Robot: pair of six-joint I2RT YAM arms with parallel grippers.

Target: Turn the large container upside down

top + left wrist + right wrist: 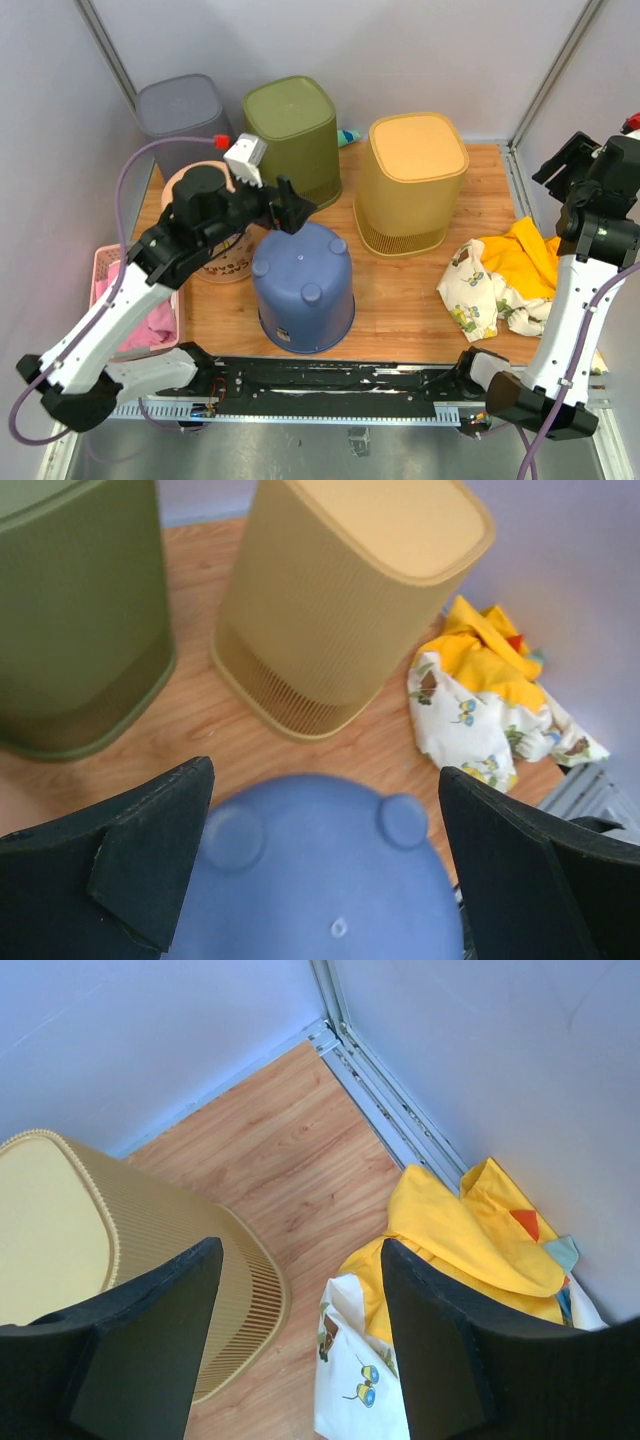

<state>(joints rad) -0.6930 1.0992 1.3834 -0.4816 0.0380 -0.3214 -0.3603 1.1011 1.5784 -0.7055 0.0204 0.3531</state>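
Listener: Tabletop first. What stands on it?

Describer: A wooden table (400, 290) holds four plastic bins, each with its closed end up. The large blue container (303, 290) sits near the front edge, left of centre. Its open end is down and round feet show on its upturned base. Behind it stands an olive green bin (295, 135). A yellow ribbed bin (410, 180) stands to the right of that. A grey bin (180, 115) is at the back left corner.

Listener: Where are the arms?

Describer: The left gripper (325, 780) hangs over the rear of the blue container's base. Its wrist view shows two dark fingers (150, 860) spread wide, one on either side of that base, gripping nothing. Whether they touch the plastic cannot be told. The right gripper (300, 1250) is raised at the right side, well apart from the blue container. Its jaws also stand apart with nothing between them. Below it lies a heap of clothes (500, 275), part yellow, part white printed fabric.

Listener: Anything else?

Describer: A pink basket (105, 265) at the left edge holds pink cloth. A round peach tub (225, 265) with lettering is partly hidden under the left arm.
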